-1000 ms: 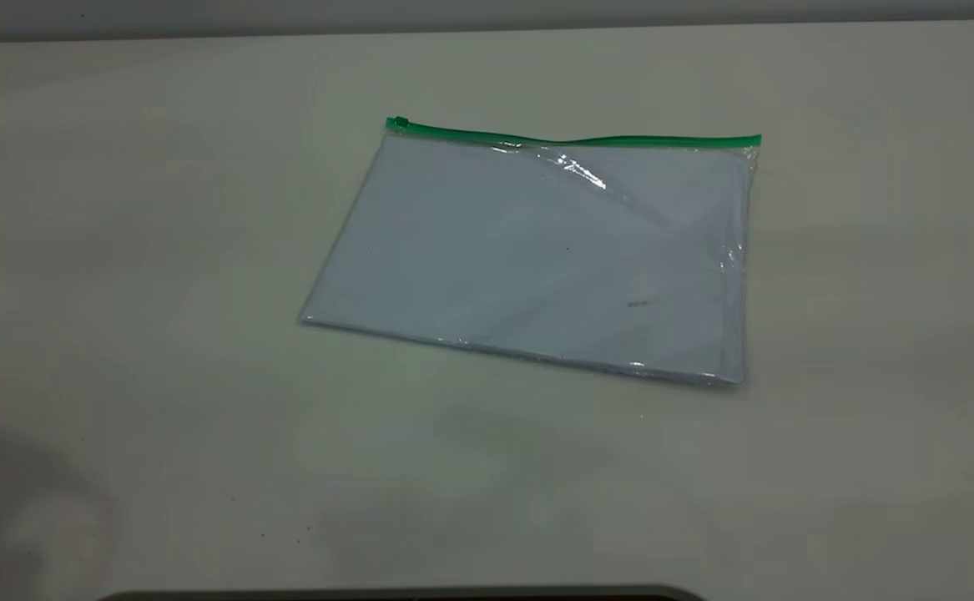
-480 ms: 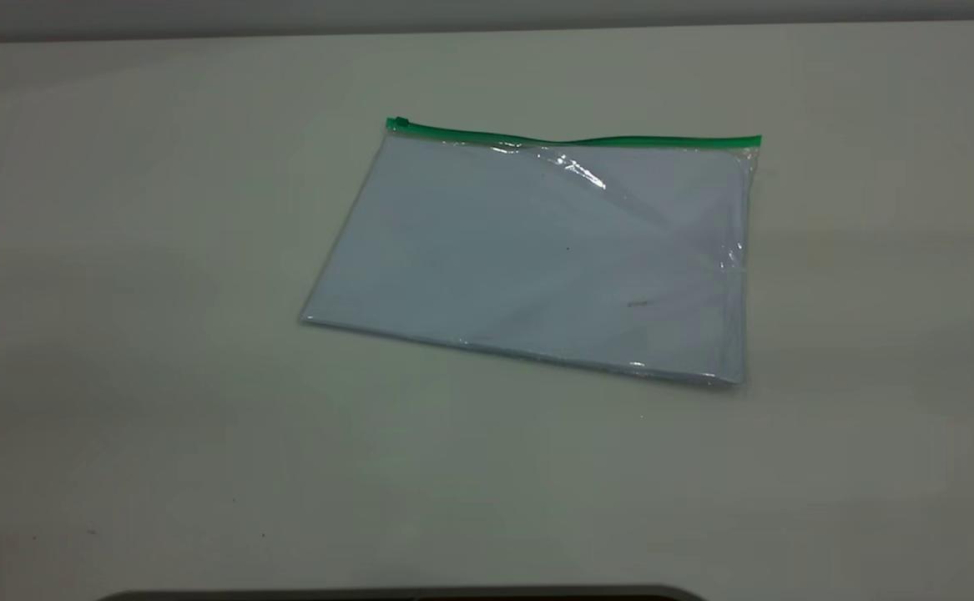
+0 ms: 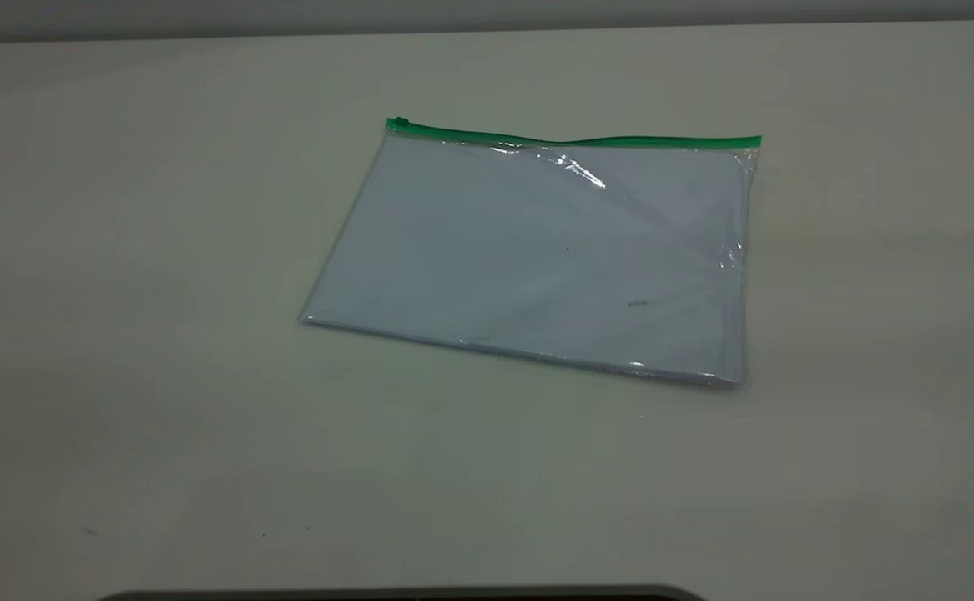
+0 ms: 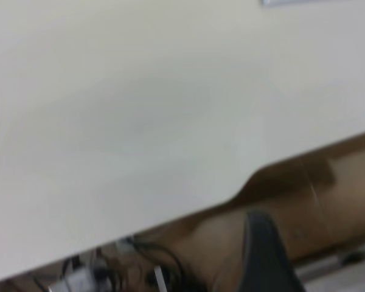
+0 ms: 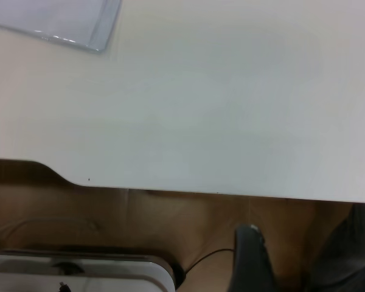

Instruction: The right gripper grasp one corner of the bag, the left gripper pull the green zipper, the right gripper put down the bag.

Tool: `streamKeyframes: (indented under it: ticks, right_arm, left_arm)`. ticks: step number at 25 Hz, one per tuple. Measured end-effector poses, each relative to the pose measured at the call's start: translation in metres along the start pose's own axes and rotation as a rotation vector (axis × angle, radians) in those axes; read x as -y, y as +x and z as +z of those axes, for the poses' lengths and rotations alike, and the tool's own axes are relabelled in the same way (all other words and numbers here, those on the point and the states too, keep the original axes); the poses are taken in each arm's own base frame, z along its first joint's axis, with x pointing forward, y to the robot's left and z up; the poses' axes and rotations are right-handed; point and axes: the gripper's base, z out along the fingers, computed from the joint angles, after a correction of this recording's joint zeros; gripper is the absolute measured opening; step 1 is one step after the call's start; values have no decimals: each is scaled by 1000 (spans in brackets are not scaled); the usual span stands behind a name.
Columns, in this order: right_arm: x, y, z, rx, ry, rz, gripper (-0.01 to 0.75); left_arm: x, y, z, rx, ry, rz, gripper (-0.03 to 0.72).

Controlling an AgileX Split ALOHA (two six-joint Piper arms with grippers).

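Note:
The bag, a clear pouch with pale blue-white sheets inside, lies flat on the table in the exterior view. The green zipper runs along its far edge, with the slider tab at the left end. The corner of the bag at the right end lies free. Neither gripper shows in the exterior view. A black tip of my left gripper hangs beyond the table's near edge, far from the bag. A black tip of my right gripper is also off the table edge; a bag corner shows far from it.
The pale table spreads wide around the bag. Its near edge has a notch. Below the edge are a brown floor, cables and a white device.
A dark shadow at the table's lower left a second ago is gone. The bag has not moved.

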Motion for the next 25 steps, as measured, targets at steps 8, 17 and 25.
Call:
streamKeyframes:
  ticks: [8, 17, 25]
  right_arm:
    - [-1, 25, -29, 267, -2, -13, 537]
    - [-2, 50, -46, 454, -1, -19, 537]
    - [-2, 50, -46, 454, -1, -19, 537]
  left_arm:
    - [5, 19, -15, 158, -44, -6, 512]
    - [7, 22, -17, 177, -145, -104, 512]
    - [9, 25, -19, 190, -150, -104, 512]
